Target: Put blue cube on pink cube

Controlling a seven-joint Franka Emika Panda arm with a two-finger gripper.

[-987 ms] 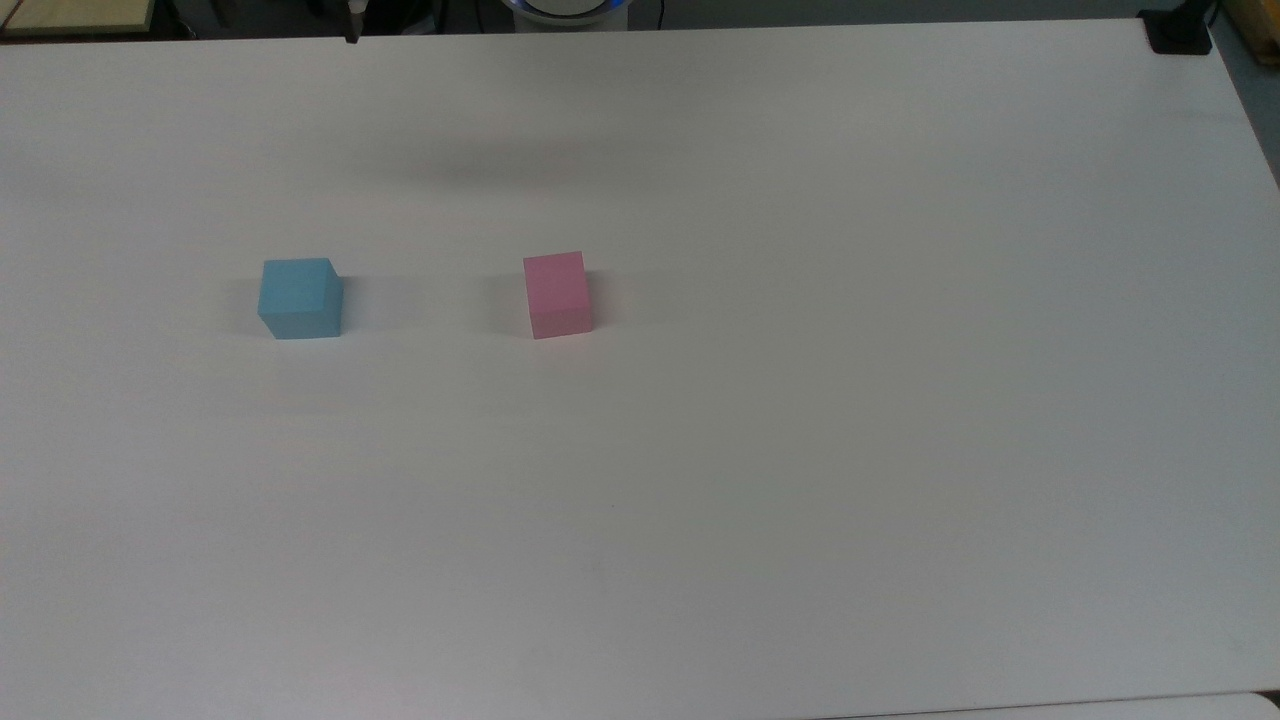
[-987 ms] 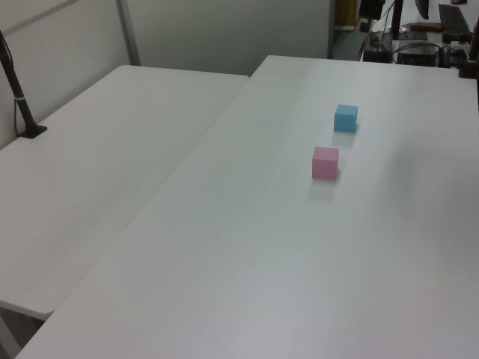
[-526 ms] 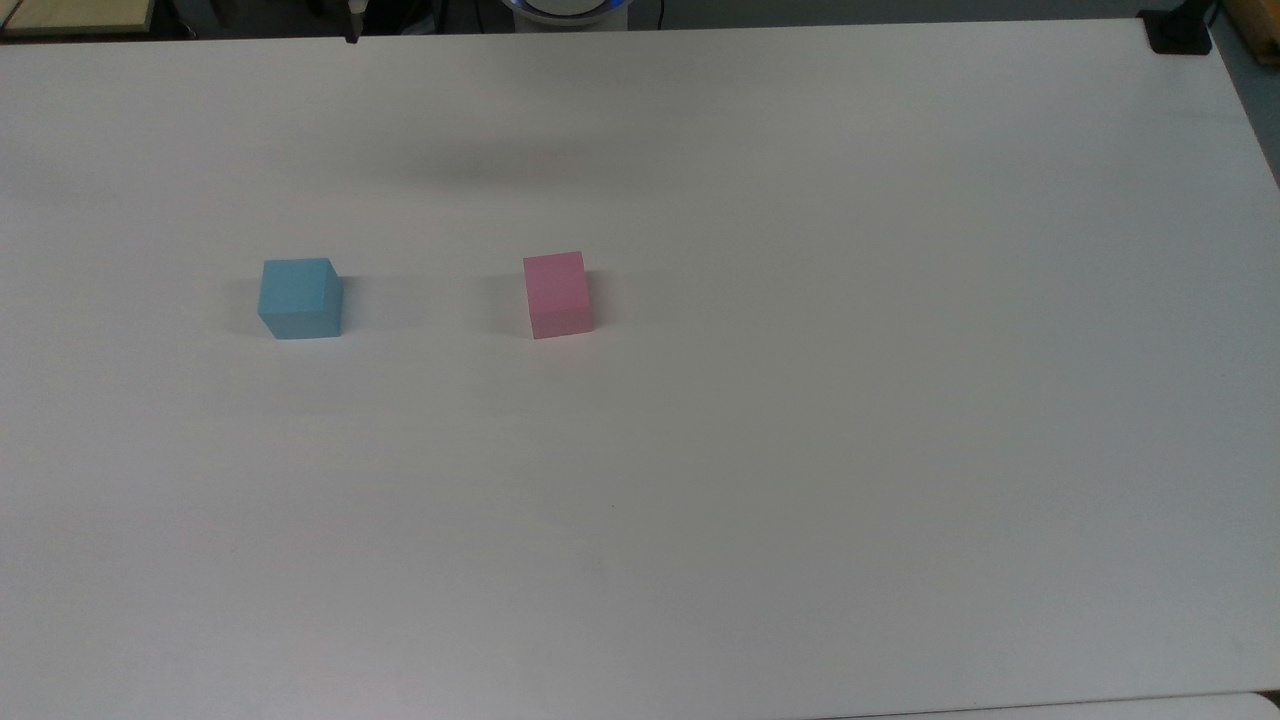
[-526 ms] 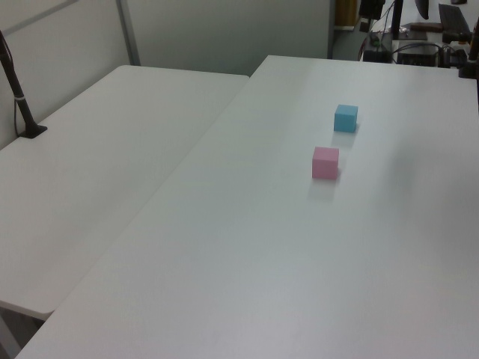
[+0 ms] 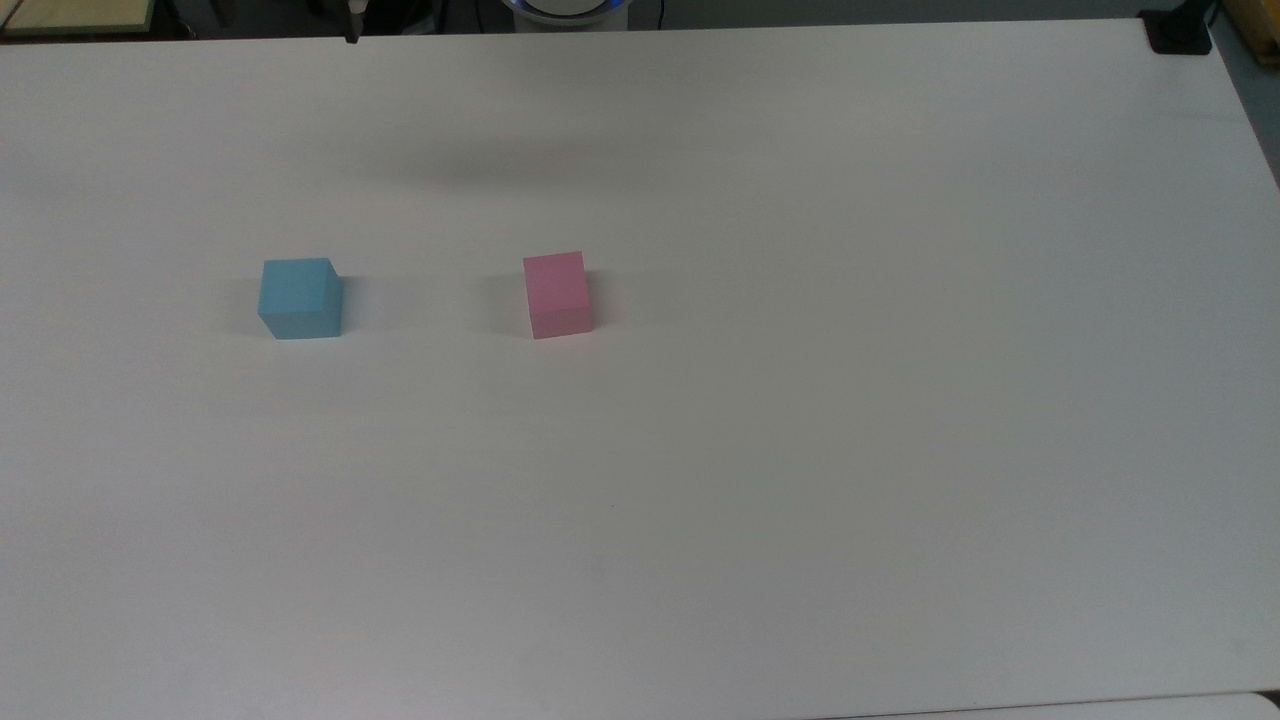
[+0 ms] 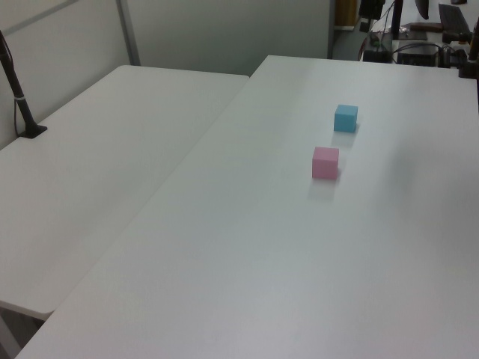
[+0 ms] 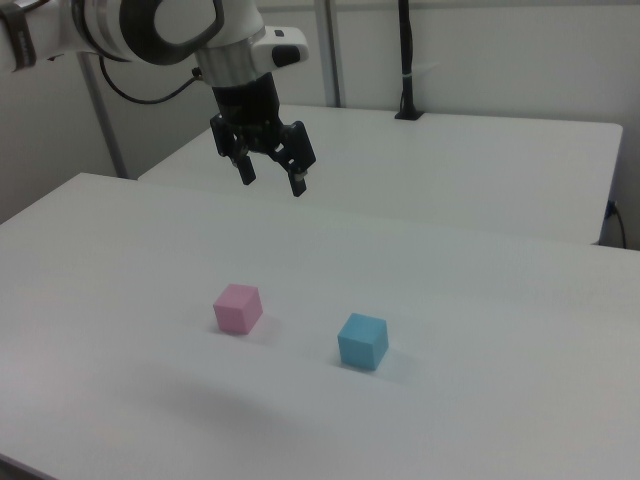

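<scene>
Right view, upper left of the frame: the black two-finger gripper [image 7: 271, 180] of the white robot arm [image 7: 150, 30] hangs high above the white table [image 7: 480, 330], jaws spread wide and holding nothing, fingertips pointing down. It is well apart from both cubes, probably because the approach has not yet begun. Lower centre of the right view: the small matte pastel pink cube [image 7: 238, 307] and, to the right view's right, the small matte sky-blue cube [image 7: 362, 341] rest flat on the table, near each other but not touching. In the top view the blue cube [image 5: 300, 298] lies at centre left and the pink cube [image 5: 557, 294] nearer the middle; in the left view both sit in the upper right, blue [image 6: 345, 118] above pink [image 6: 325, 162]. Compared with the earlier frames, neither cube has shifted. Stacking is wholly undone; the blue cube must first be grasped.
</scene>
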